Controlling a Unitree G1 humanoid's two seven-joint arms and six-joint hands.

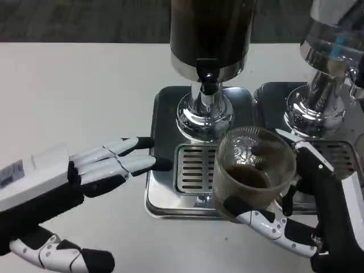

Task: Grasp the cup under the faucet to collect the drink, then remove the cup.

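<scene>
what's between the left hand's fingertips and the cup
In the head view, the slotted drip grate on the steel tray lies between the left hand and the cup.

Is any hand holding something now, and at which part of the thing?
The right hand holds the glass cup around its side wall, near the bottom, with some dark drink inside. The left hand holds nothing; its fingers are stretched out.

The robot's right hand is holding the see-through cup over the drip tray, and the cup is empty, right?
Not quite. In the head view, the right hand does hold the clear cup over the drip tray, but the cup isn't empty: dark drink sits in its bottom.
</scene>
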